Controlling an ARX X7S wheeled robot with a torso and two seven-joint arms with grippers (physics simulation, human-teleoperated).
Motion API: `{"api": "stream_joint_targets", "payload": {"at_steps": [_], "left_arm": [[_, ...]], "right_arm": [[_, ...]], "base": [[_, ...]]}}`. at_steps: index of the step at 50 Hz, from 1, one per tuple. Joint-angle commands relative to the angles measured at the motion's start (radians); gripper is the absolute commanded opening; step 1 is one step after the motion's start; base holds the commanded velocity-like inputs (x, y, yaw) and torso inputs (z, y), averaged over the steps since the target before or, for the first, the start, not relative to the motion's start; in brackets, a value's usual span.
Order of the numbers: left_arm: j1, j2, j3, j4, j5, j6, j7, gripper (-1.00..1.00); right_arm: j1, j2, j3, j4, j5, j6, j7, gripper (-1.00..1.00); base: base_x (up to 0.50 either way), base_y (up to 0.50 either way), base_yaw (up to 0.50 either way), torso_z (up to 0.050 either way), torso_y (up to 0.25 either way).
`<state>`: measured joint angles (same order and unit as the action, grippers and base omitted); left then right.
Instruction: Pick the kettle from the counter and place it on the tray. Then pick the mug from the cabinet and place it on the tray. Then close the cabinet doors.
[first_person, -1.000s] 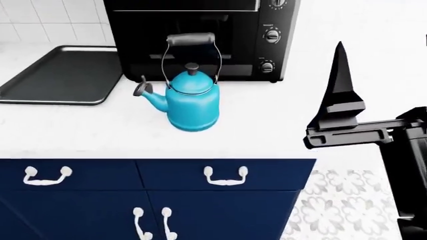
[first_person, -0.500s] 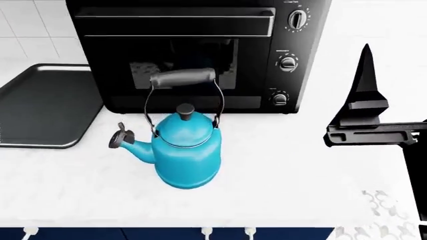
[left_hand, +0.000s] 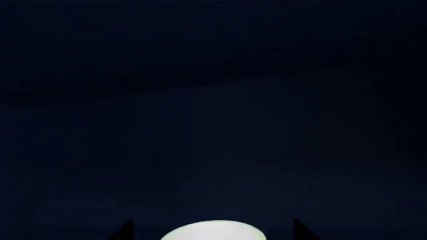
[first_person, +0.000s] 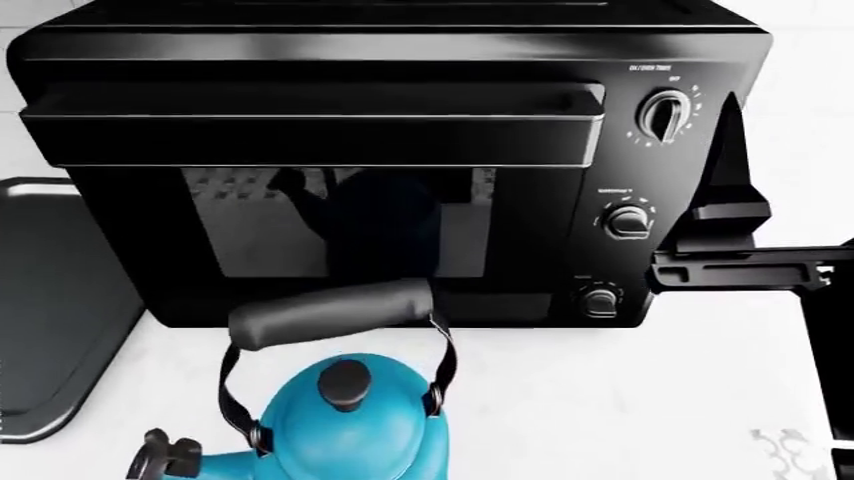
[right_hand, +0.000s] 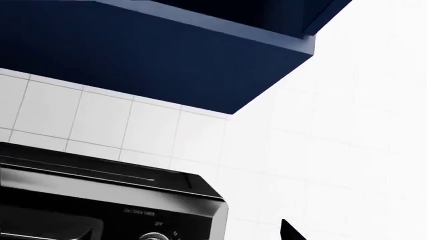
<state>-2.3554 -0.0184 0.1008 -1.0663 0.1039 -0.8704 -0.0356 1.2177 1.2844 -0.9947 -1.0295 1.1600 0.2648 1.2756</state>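
One kettle (first_person: 350, 435), bright blue, low in the head view and cut off by the frame edge: body base out of sight, spout (first_person: 160, 462) only partly in. It stands on the white desk (first_person: 627, 400) just in front of one black toaster oven (first_person: 387, 160); its bail handle (first_person: 331, 312) is upright, the dark grip overlapping the oven's lower front. Black lid knob (first_person: 344, 383) plain to see. Kettle's dim reflection shows in the oven glass. Three dials counted down the oven's right side (first_person: 663, 116). One dark tray (first_person: 54, 300) at the left, only its right part in frame, lying on the desk beside the oven, apart from the kettle. Right gripper (first_person: 727, 215) at the right edge, near the oven's dial side, well apart from the kettle; one pointed finger stands up, the rest a dark bar, so whether the fingers are spread or together cannot be told. Right wrist view gives only a finger tip at the frame edge, plus oven corner, white wall tiles (right_hand: 100, 120) and a navy cabinet underside (right_hand: 153, 55). Left wrist view is almost wholly dark navy; two finger tips (left_hand: 123, 231) stand apart at the frame edge with a pale rounded shape (left_hand: 213, 231) between them, unidentifiable. Mug not seen.
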Motion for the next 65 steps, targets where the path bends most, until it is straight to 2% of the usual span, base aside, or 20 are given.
{"api": "stream_joint_targets", "payload": {"at_steps": [1, 11, 17, 25, 26, 38, 42, 47, 57, 65], "left_arm": [[0.000, -0.003, -0.015, -0.027, 0.028, 0.021, 0.003, 1.00], [0.004, -0.009, -0.002, -0.157, 0.052, 0.056, -0.022, 1.00], [0.052, -0.025, -0.017, -0.209, 0.039, 0.042, -0.053, 1.00], [0.199, -0.041, -0.018, -0.050, 0.032, -0.086, -0.032, 1.00], [0.209, -0.042, -0.020, -0.030, 0.031, -0.094, -0.034, -1.00], [0.230, -0.055, -0.026, 0.043, 0.024, -0.083, -0.058, -1.00], [0.248, -0.056, -0.012, 0.157, 0.032, 0.050, -0.080, -1.00], [0.227, -0.052, -0.022, 0.260, 0.017, 0.109, -0.082, -1.00], [0.191, -0.055, -0.027, 0.452, -0.002, 0.010, -0.061, -1.00], [0.220, -0.065, -0.022, 0.637, -0.022, -0.114, -0.019, -1.00]], "right_arm": [[-0.006, -0.008, -0.012, 0.008, -0.019, -0.007, 0.009, 1.00], [-0.026, -0.009, -0.020, 0.011, -0.053, -0.027, 0.008, 1.00], [-0.038, -0.021, -0.031, 0.023, -0.069, -0.029, 0.004, 1.00], [-0.028, -0.046, -0.038, 0.028, -0.066, -0.006, 0.009, 1.00], [-0.029, -0.046, -0.038, 0.030, -0.065, -0.007, 0.008, 1.00], [-0.059, -0.044, -0.050, 0.045, -0.096, -0.033, -0.001, 1.00], [-0.065, -0.045, -0.052, 0.045, -0.101, -0.038, -0.001, 1.00], [-0.060, -0.045, -0.052, 0.027, -0.100, -0.030, 0.010, 1.00], [-0.062, -0.028, -0.056, -0.005, -0.100, -0.038, 0.029, 1.00], [-0.026, -0.008, -0.111, -0.017, -0.102, -0.064, 0.053, 1.00]], "base": [[0.39, 0.00, 0.00, 0.000, 0.000], [0.00, 0.00, 0.00, 0.000, 0.002], [0.00, 0.00, 0.00, 0.000, 0.000], [0.00, 0.00, 0.00, 0.000, 0.000], [0.00, 0.00, 0.00, 0.000, 0.000], [0.00, 0.00, 0.00, 0.000, 0.000], [0.00, 0.00, 0.00, 0.000, 0.000], [0.00, 0.00, 0.00, 0.000, 0.000], [0.00, 0.00, 0.00, 0.000, 0.000], [-0.49, 0.00, 0.00, 0.000, 0.000]]}}
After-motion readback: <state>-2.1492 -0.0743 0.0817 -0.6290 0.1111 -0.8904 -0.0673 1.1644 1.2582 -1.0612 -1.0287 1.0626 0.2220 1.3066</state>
